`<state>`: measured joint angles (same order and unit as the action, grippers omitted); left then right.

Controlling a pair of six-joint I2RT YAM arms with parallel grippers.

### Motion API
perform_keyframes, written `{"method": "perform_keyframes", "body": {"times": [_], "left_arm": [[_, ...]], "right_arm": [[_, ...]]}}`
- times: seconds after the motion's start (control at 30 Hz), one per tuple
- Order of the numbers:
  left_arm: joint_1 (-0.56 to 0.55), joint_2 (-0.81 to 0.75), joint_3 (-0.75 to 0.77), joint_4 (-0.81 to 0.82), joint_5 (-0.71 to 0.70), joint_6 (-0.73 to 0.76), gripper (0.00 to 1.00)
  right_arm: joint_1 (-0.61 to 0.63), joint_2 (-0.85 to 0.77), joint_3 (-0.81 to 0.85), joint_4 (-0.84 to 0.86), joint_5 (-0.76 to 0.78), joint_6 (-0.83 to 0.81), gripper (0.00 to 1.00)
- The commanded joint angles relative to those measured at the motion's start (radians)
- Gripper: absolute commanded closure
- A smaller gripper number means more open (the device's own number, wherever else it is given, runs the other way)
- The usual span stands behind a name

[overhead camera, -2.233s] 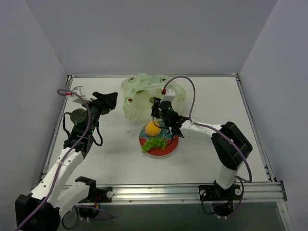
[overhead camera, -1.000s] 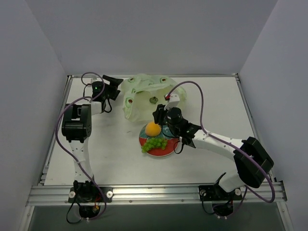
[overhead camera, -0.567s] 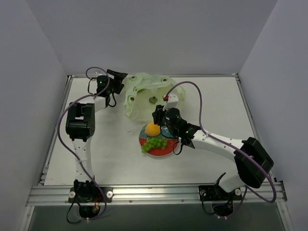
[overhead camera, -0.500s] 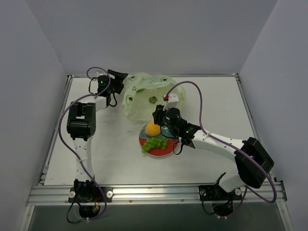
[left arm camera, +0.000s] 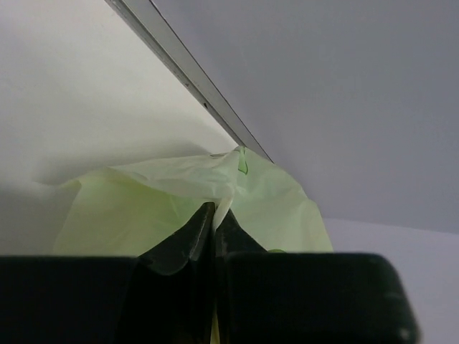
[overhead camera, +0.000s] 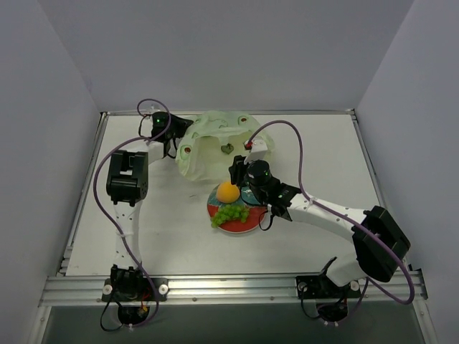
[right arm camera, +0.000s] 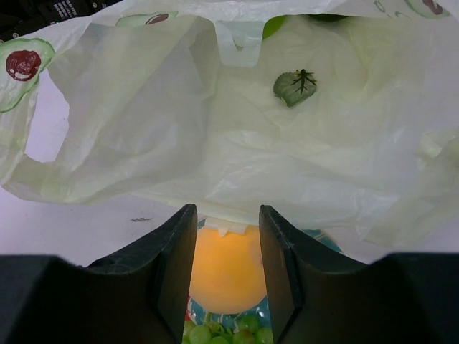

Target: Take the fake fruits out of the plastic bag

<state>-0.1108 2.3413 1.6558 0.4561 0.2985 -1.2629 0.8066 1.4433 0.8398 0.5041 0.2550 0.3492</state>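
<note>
The pale green plastic bag [overhead camera: 215, 147] printed with avocado halves lies at the back of the table, its mouth facing the plate. My left gripper [overhead camera: 179, 134] is shut on the bag's far-left edge; in the left wrist view a fold of bag [left arm camera: 143, 208] is pinched at the gripper [left arm camera: 215, 211]. My right gripper [overhead camera: 234, 170] hovers open at the bag mouth [right arm camera: 215, 143], over the round orange fruit [overhead camera: 228, 191] [right arm camera: 228, 269] lying on the plate. The grape bunch [overhead camera: 229, 213] [right arm camera: 226, 333] lies beside it. A small dark green leafy piece [overhead camera: 226, 149] [right arm camera: 295, 86] sits inside the bag.
The red-rimmed plate [overhead camera: 247, 223] with teal centre stands just in front of the bag. A metal rail [left arm camera: 186, 72] and grey walls close the back of the table. My left arm [overhead camera: 128, 179] stretches along the left side; purple cables loop over both arms.
My left gripper has moved right to the bag's far-left edge and shut on it, shifting that side of the bag. The right arm and the fruits on the plate have barely moved.
</note>
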Motion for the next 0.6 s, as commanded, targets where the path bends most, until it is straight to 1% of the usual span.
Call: {"method": "perform_keyframes", "body": {"times": [0.0,0.17,0.33,0.47,0.57], "left_arm": [[-0.012,-0.080,-0.002,0.096,0.022,0.011,0.98],[-0.027,-0.170,-0.051,0.246,0.096,-0.036,0.98],[-0.072,-0.266,-0.060,0.302,0.137,-0.039,0.98],[-0.092,-0.339,-0.120,0.406,0.148,-0.099,0.98],[-0.098,-0.385,-0.180,0.443,0.154,-0.107,0.98]], "right_arm": [[0.005,-0.024,0.044,0.017,0.044,-0.026,0.64],[-0.017,-0.038,0.013,0.054,0.056,-0.027,0.64],[-0.029,-0.073,-0.010,0.065,0.044,-0.027,0.64],[-0.030,-0.096,-0.033,0.054,0.050,-0.019,0.64],[-0.034,-0.112,-0.062,0.060,0.058,-0.010,0.64]]}}
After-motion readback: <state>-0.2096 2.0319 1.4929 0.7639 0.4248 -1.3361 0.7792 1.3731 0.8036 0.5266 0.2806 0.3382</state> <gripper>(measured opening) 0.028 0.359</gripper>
